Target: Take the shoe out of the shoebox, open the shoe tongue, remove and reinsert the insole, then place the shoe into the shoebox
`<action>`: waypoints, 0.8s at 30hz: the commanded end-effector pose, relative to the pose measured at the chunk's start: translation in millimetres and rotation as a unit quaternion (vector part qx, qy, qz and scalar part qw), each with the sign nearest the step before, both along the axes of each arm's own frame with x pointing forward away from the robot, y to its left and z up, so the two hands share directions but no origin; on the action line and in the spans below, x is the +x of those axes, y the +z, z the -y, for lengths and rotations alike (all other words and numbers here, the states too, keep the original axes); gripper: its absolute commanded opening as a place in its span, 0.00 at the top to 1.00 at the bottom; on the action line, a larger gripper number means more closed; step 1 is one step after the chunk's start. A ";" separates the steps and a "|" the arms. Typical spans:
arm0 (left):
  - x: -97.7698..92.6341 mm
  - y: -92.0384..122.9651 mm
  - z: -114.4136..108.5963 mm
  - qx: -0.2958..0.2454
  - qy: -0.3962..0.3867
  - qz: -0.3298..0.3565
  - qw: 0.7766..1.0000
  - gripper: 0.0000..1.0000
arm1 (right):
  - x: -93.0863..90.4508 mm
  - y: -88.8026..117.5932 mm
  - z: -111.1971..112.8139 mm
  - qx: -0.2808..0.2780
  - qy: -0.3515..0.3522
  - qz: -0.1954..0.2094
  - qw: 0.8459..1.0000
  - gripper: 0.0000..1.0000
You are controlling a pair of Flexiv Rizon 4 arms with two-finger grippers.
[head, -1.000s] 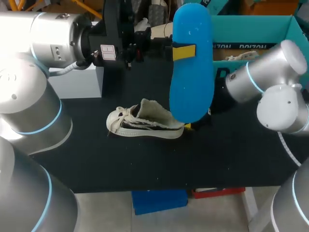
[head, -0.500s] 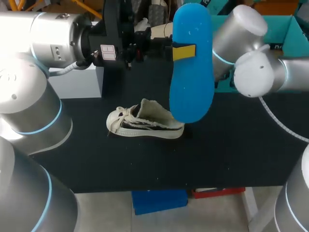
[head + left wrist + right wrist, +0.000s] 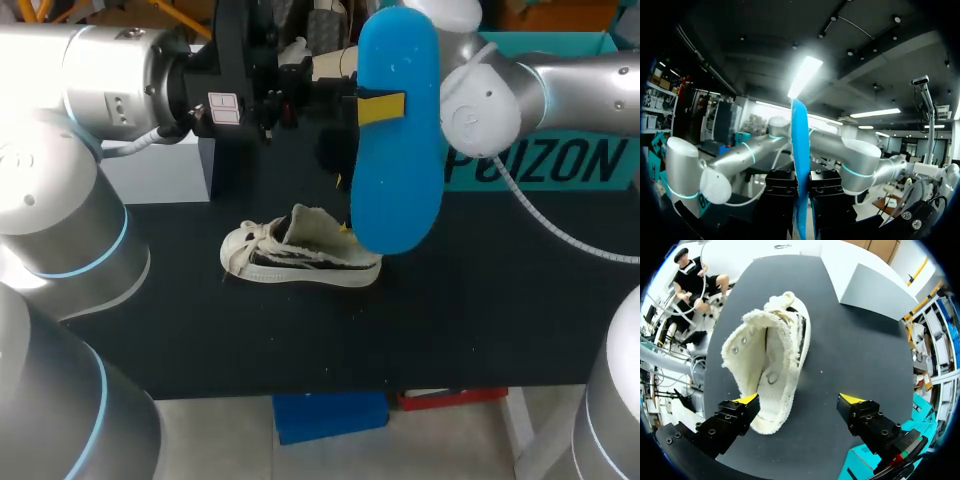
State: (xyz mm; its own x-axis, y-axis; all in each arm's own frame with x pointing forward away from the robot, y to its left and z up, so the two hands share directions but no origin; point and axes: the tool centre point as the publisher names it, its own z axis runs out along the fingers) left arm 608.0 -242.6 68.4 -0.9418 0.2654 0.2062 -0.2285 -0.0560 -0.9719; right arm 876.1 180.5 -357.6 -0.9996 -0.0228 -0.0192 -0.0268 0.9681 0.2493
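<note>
A cream canvas shoe (image 3: pixel 300 258) stands upright on the black table (image 3: pixel 470 320). My left gripper (image 3: pixel 380 107) holds the blue insole (image 3: pixel 397 130) upright high above the table. In the left wrist view the insole (image 3: pixel 800 165) stands edge-on, clamped between the black fingers of the left gripper (image 3: pixel 801 187). My right arm (image 3: pixel 490 100) reaches in behind the insole, which hides most of its gripper. The right gripper (image 3: pixel 799 400) hangs open above the shoe (image 3: pixel 771 365), whose heel lies near one fingertip (image 3: pixel 746 399). The teal shoebox (image 3: pixel 545 160) stands at the back right.
A white and grey box (image 3: pixel 170 165) stands at the back left of the table, also seen as the grey box (image 3: pixel 875 290) beyond the shoe. A corner of the teal shoebox (image 3: pixel 865 467) shows beside the right gripper. Bare black mat lies in front of the shoe.
My right arm has swung from the right side leftward to above the shoe, behind the insole, uncovering the shoebox front. The left arm and the insole have not moved.
</note>
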 end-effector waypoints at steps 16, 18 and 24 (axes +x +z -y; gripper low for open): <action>-0.7 -0.5 2.0 0.001 0.002 0.000 1.000 1.00 | 2.2 -34.1 -37.5 -0.183 -0.009 -0.007 0.983 0.00; -0.7 -0.5 2.0 0.001 0.002 0.000 1.000 1.00 | 2.9 -36.8 -37.9 -0.179 -0.018 -0.010 0.984 0.00; -0.7 -0.5 2.0 0.001 0.002 0.000 1.000 1.00 | 2.0 -49.6 -36.2 -0.167 -0.033 -0.017 0.985 0.67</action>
State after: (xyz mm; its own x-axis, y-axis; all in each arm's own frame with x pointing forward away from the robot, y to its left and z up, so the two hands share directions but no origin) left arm 608.0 -242.6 68.4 -0.9418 0.2653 0.2062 -0.2285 -0.0560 -0.9719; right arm 876.5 213.0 -400.4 -0.9992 0.0389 0.0108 0.0383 0.9979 -0.0515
